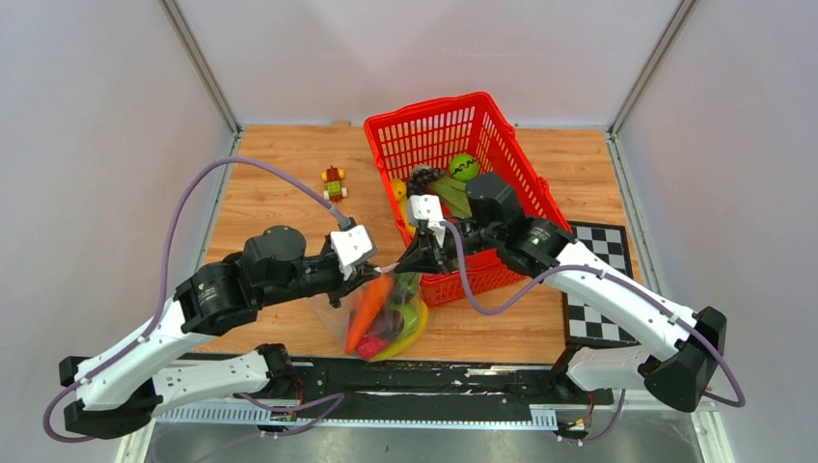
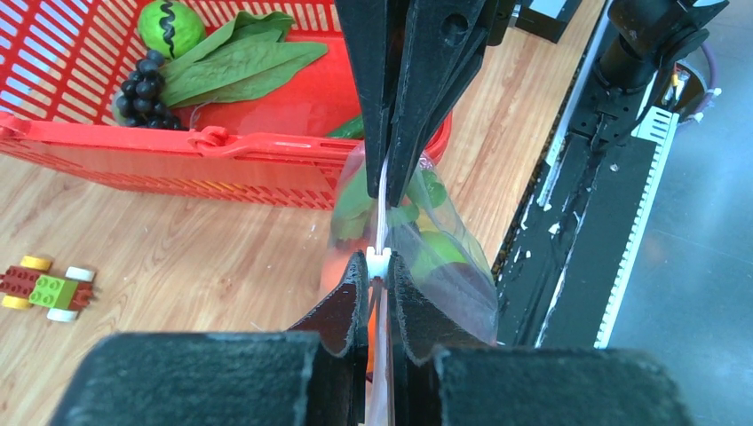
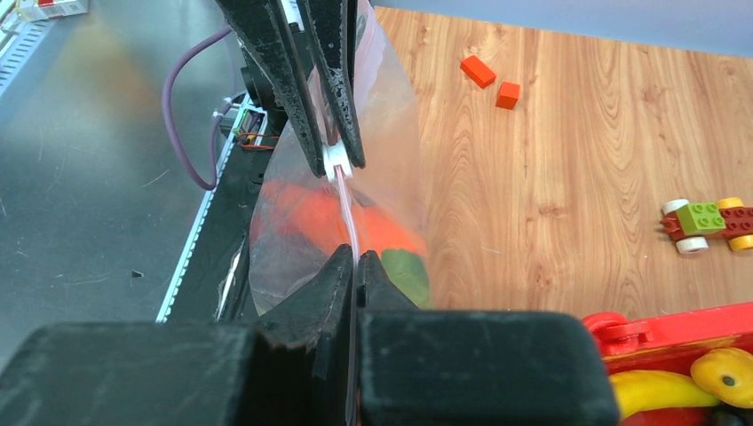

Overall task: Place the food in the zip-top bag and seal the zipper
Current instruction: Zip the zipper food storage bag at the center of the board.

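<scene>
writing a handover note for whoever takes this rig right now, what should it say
Left claw: shut on the zipper.
Right claw: shut on the same strip, tip to tip with the left one.
Zip-top bag: hangs between them, with the carrot and other food inside.
Watermelon, grapes and leaves lie in the red basket.
Left: probably closing the strip. A full seal cannot be confirmed from here.

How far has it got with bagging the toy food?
Done: a carrot and some green pieces sit inside the zip-top bag. In hand: the left end effector and right end effector are shut on the zipper, the bag hanging between them. Left: finishing the seal, which I cannot confirm; a watermelon, grapes and leaves lie in the red basket.
</scene>
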Controlling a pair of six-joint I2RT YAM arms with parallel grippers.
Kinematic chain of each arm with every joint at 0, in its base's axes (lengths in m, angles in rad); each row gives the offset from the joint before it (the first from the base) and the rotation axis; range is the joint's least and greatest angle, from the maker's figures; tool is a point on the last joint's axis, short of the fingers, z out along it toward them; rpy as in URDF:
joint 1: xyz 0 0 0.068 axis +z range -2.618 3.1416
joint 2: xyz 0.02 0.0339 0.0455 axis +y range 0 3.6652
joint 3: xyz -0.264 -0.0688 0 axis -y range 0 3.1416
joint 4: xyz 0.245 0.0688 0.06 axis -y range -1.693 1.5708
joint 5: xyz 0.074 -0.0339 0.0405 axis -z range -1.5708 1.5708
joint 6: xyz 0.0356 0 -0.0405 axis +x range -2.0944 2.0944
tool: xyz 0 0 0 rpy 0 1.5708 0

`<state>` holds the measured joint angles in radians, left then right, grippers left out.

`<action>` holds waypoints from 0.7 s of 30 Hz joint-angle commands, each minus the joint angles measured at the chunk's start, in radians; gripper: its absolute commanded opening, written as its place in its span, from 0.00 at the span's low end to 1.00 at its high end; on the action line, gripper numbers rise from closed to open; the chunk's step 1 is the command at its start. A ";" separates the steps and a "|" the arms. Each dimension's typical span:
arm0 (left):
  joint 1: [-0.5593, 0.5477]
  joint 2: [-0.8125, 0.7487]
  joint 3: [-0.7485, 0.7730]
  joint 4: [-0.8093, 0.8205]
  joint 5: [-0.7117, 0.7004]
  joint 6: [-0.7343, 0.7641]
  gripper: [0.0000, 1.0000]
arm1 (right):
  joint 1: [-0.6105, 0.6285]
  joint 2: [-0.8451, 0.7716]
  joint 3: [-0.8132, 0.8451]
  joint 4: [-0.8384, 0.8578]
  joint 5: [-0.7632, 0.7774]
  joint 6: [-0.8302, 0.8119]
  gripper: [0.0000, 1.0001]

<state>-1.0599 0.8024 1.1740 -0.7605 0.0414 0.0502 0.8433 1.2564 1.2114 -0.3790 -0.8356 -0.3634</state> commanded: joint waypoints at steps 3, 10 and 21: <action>0.000 -0.054 0.009 0.032 -0.039 -0.004 0.00 | -0.004 -0.071 -0.035 0.068 0.078 0.015 0.00; 0.001 -0.073 0.008 -0.035 -0.119 -0.019 0.00 | -0.004 -0.106 -0.083 0.139 0.188 0.072 0.00; 0.000 -0.174 -0.033 -0.125 -0.415 -0.124 0.02 | -0.007 -0.170 -0.167 0.243 0.307 0.145 0.00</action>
<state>-1.0611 0.6807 1.1378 -0.8410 -0.1879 -0.0216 0.8501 1.1309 1.0435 -0.1925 -0.6266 -0.2516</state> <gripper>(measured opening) 0.100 0.022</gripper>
